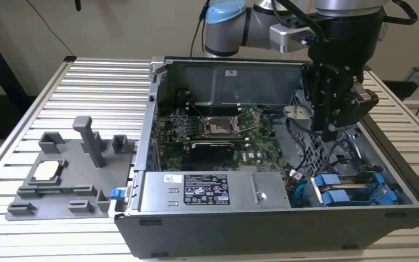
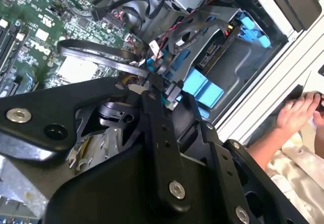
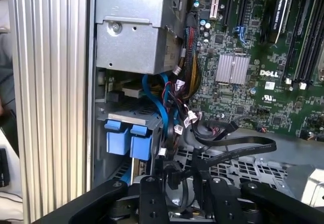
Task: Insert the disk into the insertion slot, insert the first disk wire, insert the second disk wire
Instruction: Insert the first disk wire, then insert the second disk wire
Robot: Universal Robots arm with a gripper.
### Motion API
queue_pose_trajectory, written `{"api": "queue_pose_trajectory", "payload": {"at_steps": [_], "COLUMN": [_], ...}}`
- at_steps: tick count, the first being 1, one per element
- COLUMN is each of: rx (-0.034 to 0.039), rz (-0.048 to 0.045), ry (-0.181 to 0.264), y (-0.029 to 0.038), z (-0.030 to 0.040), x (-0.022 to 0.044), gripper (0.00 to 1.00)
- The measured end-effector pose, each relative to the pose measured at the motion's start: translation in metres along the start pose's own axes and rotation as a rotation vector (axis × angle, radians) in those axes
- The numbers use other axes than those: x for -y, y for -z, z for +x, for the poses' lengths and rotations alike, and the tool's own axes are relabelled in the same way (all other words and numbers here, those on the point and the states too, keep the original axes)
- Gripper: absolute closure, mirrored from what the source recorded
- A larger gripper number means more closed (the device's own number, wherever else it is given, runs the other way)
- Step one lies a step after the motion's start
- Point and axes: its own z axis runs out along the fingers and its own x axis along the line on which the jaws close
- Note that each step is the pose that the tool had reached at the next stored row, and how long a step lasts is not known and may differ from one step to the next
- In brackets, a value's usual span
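Wiring stage | claw (image 1: 331, 134) grips a black wire (image 3: 238, 145) by its connector inside the case (image 1: 268, 229) | disk (image 1: 344, 194) sits already seated in the insertion slot (image 2: 253, 67), near, beyond the claw's tips | both wire connections appear pending

my gripper (image 1: 331, 131) hangs inside the open computer case (image 1: 195, 229), apart from the disk (image 1: 344, 194) in its blue frame.

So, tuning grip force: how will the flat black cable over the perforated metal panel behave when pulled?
Probably floppy: the flat black cable curves in a loose loop over the perforated metal panel. Likely light, since it is a thin ribbon. It may snag, running beside a bundle of wires.
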Motion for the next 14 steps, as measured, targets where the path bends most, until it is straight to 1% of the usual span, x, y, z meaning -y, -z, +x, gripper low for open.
{"api": "queue_pose_trajectory", "payload": {"at_steps": [2,3,4,5,6,8,9,10,12,14], "rx": [-0.0021,-0.005,-0.0093,-0.0158,-0.0244,-0.044,-0.0512,-0.0537,-0.0544,-0.0549], "rz": [-0.0009,-0.0015,-0.0023,-0.0032,-0.0043,-0.0065,-0.0073,-0.0075,-0.0053,-0.0009], "ry": [-0.003,-0.005,-0.005,-0.006,-0.005,-0.004,-0.003,-0.003,-0.004,-0.005], "y": [0.0002,0.0003,0.0004,0.0005,0.0004,0.0004,0.0005,0.0005,0.0008,0.0008], "z": [-0.0002,-0.0002,-0.0003,-0.0003,-0.0003,-0.0003,-0.0004,-0.0008,-0.002,-0.0021], "x": [-0.0016,-0.0021,-0.0024,-0.0024,-0.0024,-0.0025,-0.0024,-0.0024,-0.0023,-0.0023], "gripper": [0.64,0.72,0.72,0.72,0.72,0.72,0.72,0.72,0.72,0.72]}}
